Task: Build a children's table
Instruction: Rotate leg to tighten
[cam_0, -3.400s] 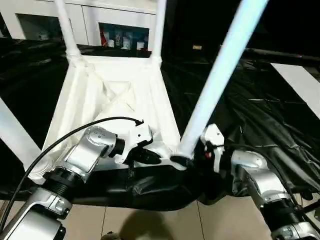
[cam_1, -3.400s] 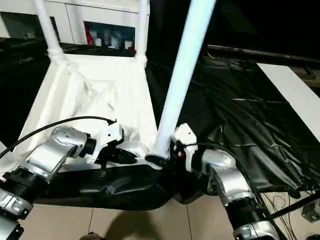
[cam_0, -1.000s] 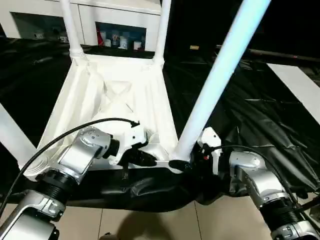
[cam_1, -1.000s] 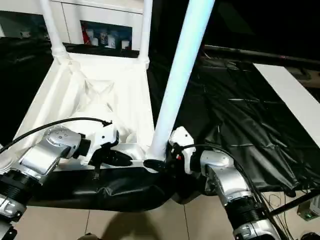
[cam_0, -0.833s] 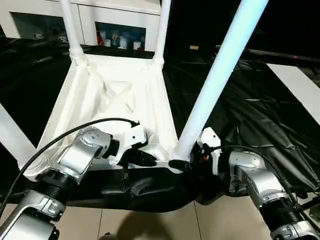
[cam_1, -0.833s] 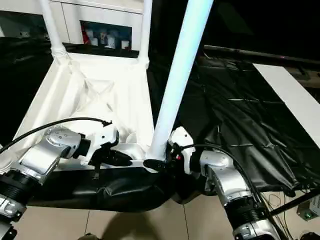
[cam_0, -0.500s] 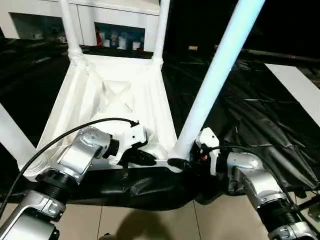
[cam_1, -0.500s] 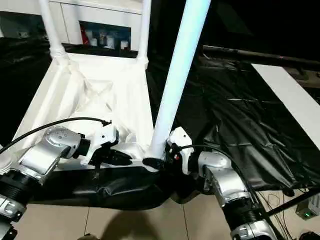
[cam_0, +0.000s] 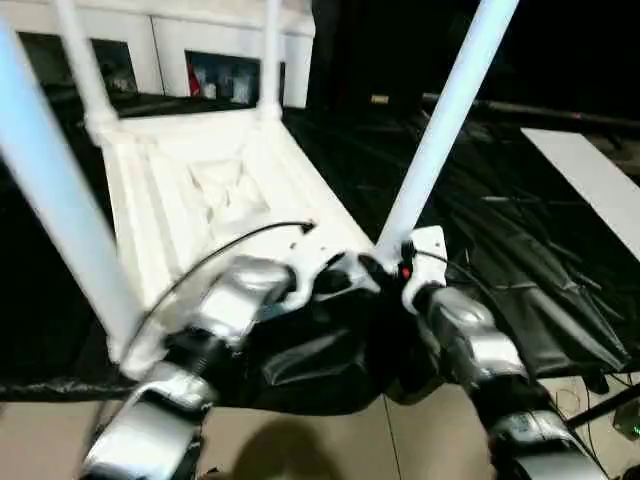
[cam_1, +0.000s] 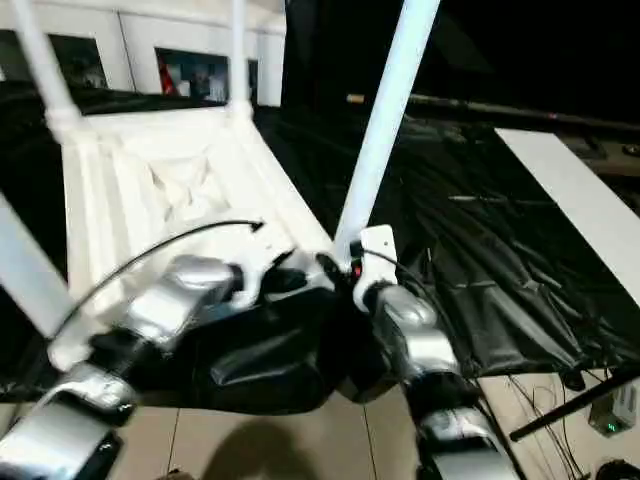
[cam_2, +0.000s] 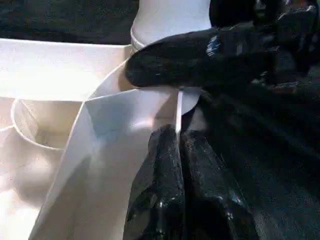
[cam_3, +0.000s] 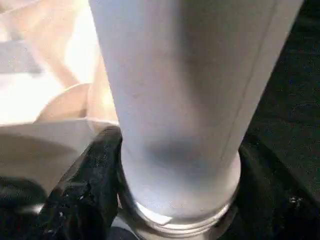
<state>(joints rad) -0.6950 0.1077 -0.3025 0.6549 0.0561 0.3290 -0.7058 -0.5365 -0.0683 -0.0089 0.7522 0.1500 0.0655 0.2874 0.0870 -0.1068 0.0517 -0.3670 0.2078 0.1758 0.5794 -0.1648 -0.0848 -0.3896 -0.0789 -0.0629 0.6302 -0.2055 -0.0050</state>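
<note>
The children's table (cam_0: 170, 215) lies upside down on the black-sheeted work table (cam_0: 520, 250), all its legs pointing up. My right gripper (cam_0: 387, 262) is shut on the foot of the near right leg (cam_0: 445, 110), just above its corner socket. In the right wrist view that leg (cam_3: 185, 100) fills the picture, with a black finger (cam_3: 85, 195) on each side. My left gripper (cam_0: 345, 277) is shut on the top's near rim (cam_2: 178, 107) beside the same corner. The near left leg (cam_0: 55, 190) rises large at the left.
A white glass-door cabinet (cam_0: 215, 45) stands behind the work table. A white board (cam_0: 590, 180) lies on the sheet at the right. The sheet hangs over the near edge above a tiled floor (cam_0: 330, 440). Cables (cam_0: 600, 385) trail at the lower right.
Both grippers have pushed forward with the near right corner. The table has swung, its far legs going left, and the near left leg now stands much larger in view.
</note>
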